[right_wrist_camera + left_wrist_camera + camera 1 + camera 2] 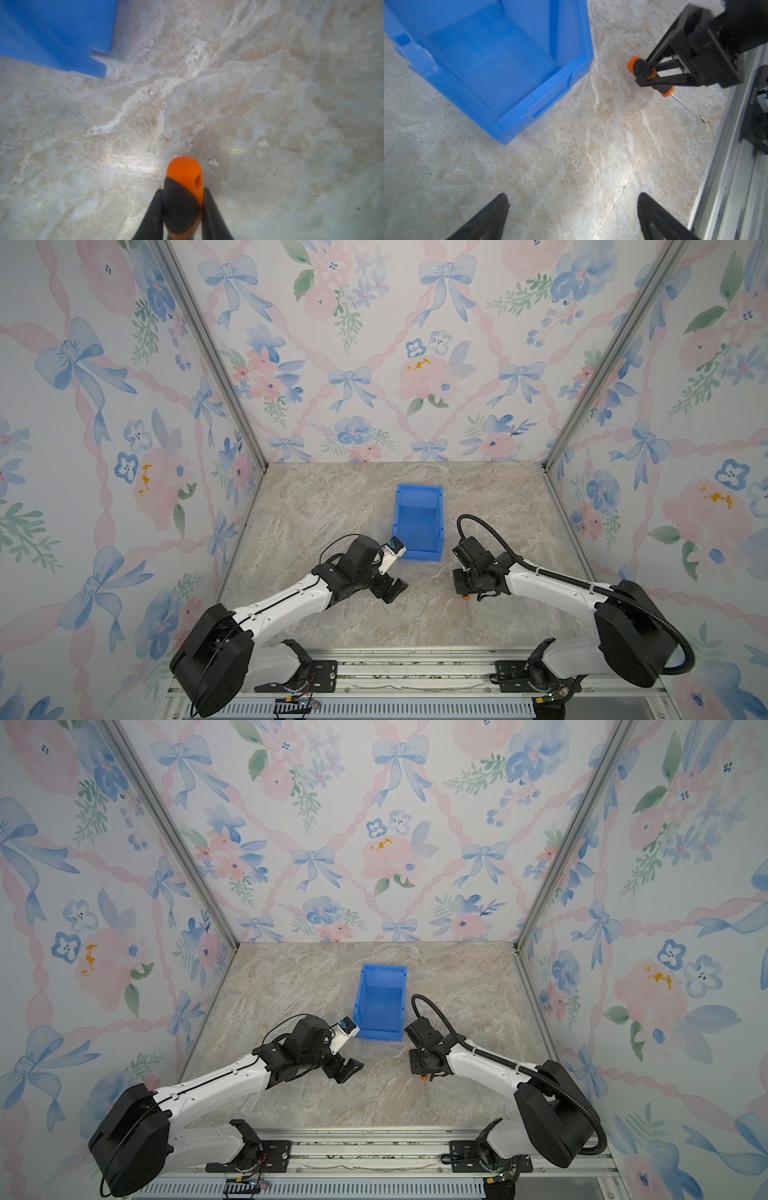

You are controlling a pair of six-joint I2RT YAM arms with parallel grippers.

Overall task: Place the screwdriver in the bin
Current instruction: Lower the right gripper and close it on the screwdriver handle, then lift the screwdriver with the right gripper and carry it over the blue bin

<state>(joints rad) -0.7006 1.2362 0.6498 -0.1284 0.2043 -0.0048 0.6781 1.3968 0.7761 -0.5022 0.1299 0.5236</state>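
Note:
The screwdriver [638, 66] is just above the marble table, its orange-and-black handle [182, 187] clamped between the fingers of my right gripper [182, 190], which is shut on it. The thin shaft [687, 108] points toward the front rail. In both top views only an orange bit [466, 596] [424, 1077] peeks out under the right gripper [465, 591]. The blue bin [419, 555] [380, 1036] stands empty just behind and left of it. My left gripper [395, 589] [573, 199] hovers open in front of the bin's left corner, holding nothing.
The bin's lower front lip [542, 104] faces the arms, and its corner [97, 66] is close to the right gripper. The aluminium rail [726, 166] runs along the table's front edge. Flowered walls enclose the other three sides.

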